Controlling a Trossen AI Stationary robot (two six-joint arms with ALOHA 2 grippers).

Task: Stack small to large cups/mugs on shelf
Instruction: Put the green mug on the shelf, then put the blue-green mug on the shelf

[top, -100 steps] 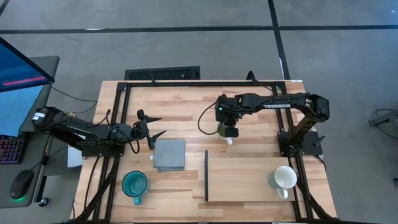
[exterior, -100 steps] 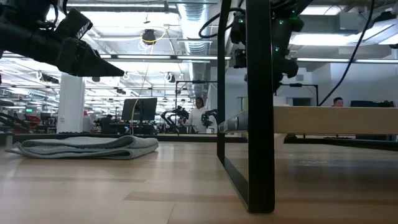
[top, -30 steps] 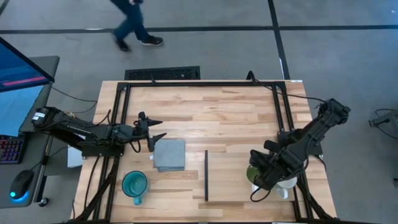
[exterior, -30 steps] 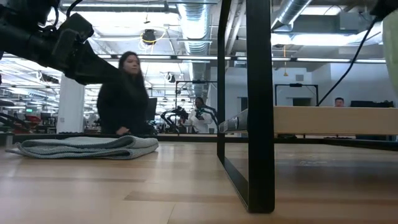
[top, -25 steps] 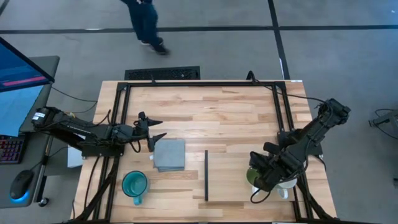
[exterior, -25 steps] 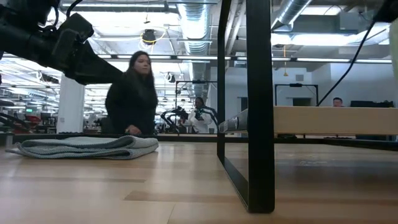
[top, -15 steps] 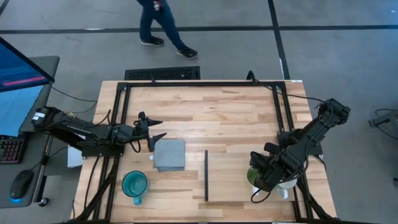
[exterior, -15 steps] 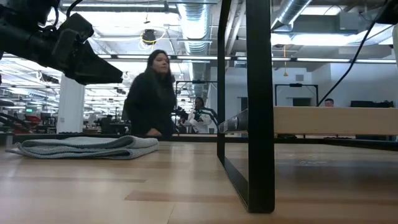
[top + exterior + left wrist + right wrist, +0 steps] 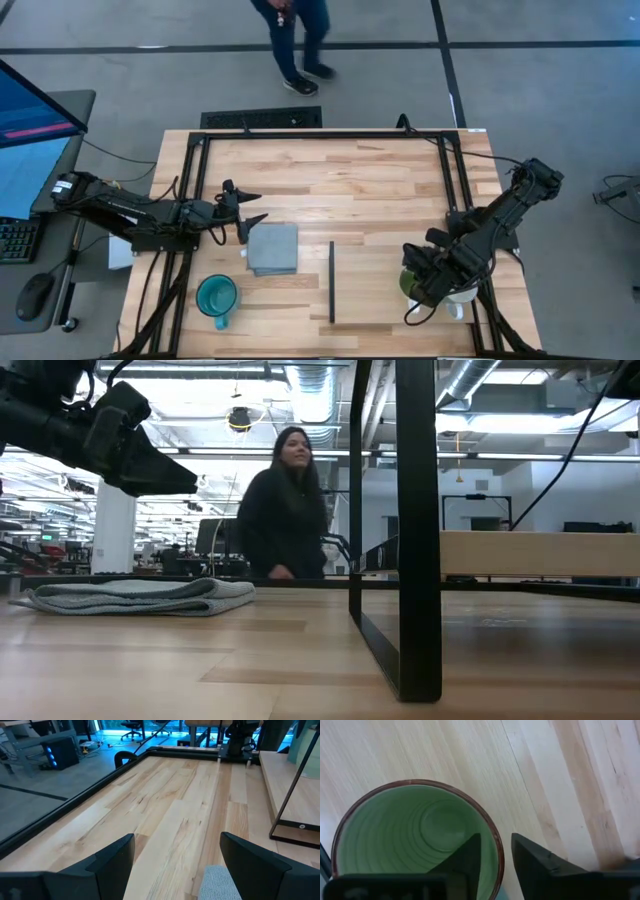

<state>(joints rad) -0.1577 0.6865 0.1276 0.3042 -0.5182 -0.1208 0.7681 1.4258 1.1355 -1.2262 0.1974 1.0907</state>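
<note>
Waiting left gripper (image 9: 248, 205) with fingers spread beside folded grey cloth (image 9: 273, 248), glossy teal mug (image 9: 217, 297) on wood table (image 9: 330, 185), flat shelf (image 9: 380, 283), right gripper (image 9: 420, 285) open around ribbed light green mug's (image 9: 415, 840) rim, just beside white mug (image 9: 462, 294).

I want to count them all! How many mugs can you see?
3. A teal handled mug stands near the grey cloth; the right claw is open around a light green mug's rim, beside a mostly hidden white mug.
</note>
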